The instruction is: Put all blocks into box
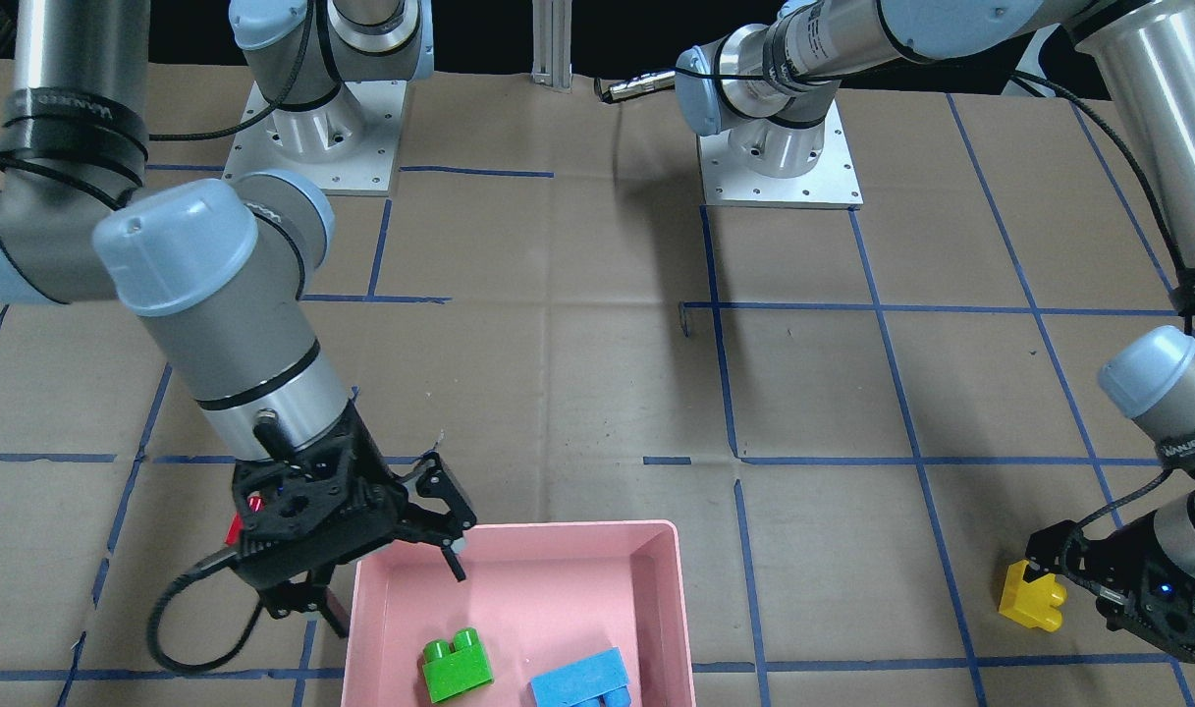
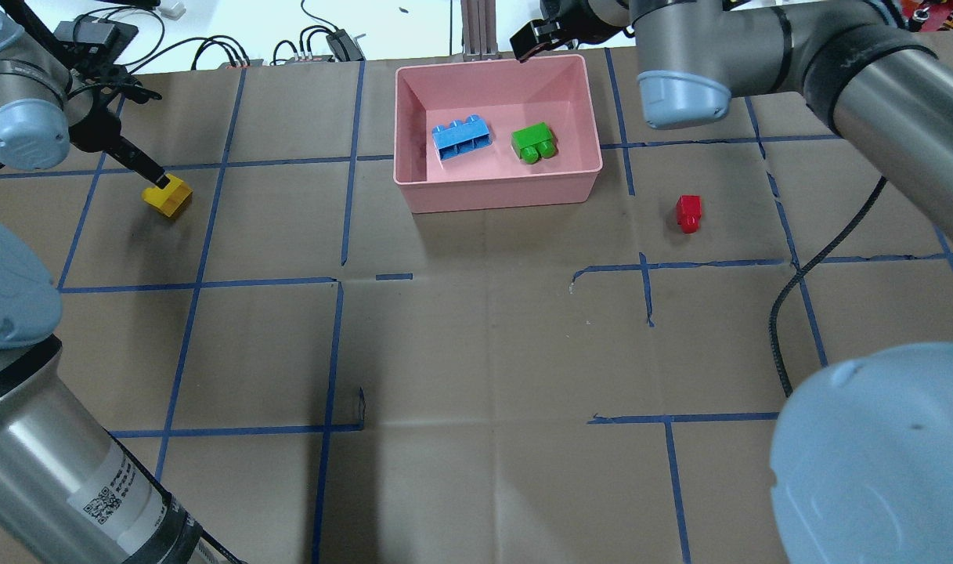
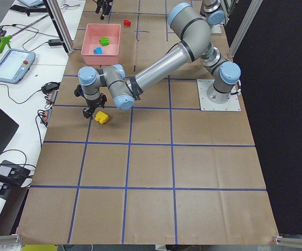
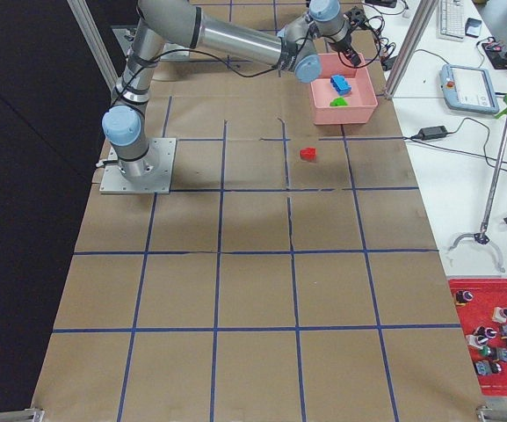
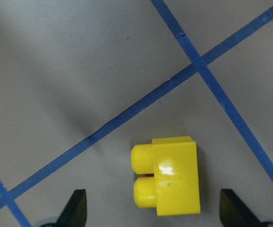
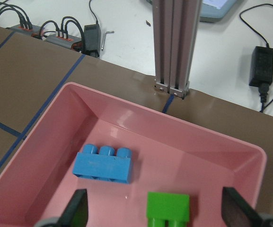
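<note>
The pink box (image 2: 496, 192) stands at the table's far middle. In it lie the blue three-stud block (image 2: 461, 138) and the green two-stud block (image 2: 533, 143); the right wrist view also shows the blue block (image 6: 103, 163) and the green block (image 6: 168, 210). The red block (image 2: 688, 213) lies on the table to the right of the box. The yellow block (image 2: 167, 196) lies on its side at the far left. My left gripper (image 1: 1060, 574) is open, low over the yellow block (image 5: 171, 182), with a fingertip (image 5: 74, 208) on either side of it. My right gripper (image 1: 396, 589) is open and empty above the box's corner.
An aluminium post (image 6: 174, 47) stands just beyond the box at the table's far edge, with cables and power bricks (image 6: 261, 59) behind it. The right arm's black cable (image 2: 789, 313) hangs over the right half. Blue tape lines grid the brown table cover.
</note>
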`<state>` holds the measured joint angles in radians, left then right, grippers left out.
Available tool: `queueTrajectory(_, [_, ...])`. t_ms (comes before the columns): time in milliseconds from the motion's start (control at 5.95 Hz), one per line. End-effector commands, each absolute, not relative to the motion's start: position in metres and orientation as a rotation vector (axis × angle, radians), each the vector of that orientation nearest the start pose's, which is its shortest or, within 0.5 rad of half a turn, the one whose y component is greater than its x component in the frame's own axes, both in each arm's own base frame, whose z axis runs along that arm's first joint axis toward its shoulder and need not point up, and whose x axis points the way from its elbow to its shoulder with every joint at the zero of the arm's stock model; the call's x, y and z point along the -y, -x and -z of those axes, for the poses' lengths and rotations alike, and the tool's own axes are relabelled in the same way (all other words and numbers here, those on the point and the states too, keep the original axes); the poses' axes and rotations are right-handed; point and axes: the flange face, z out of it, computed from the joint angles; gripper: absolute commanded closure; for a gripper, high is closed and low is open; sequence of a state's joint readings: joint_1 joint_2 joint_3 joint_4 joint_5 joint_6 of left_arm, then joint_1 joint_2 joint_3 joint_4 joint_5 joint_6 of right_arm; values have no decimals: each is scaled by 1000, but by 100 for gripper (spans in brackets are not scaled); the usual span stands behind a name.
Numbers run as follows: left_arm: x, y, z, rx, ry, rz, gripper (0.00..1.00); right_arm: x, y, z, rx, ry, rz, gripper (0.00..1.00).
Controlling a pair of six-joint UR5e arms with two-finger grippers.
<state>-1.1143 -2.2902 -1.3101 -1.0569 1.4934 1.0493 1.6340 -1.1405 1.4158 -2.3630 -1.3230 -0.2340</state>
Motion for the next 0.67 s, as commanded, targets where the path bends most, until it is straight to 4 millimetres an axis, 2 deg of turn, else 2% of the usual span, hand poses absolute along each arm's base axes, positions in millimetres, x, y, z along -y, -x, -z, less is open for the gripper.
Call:
queueTrajectory(0, [718, -196, -193, -3073, -905, 137, 1, 655, -112, -440, -2981, 303, 548, 0])
queueTrajectory(168, [713, -198, -185, -3078, -911, 110, 1, 646, -73, -396, -3009, 194, 396, 0])
queueTrajectory(336, [713, -198, -186, -3075, -910, 111, 1, 632, -63, -345, -3039, 162, 351, 0])
queueTrajectory(504, [713, -198, -179, -3072, -909, 117, 1, 609, -63, -297, -3066, 83, 334, 0])
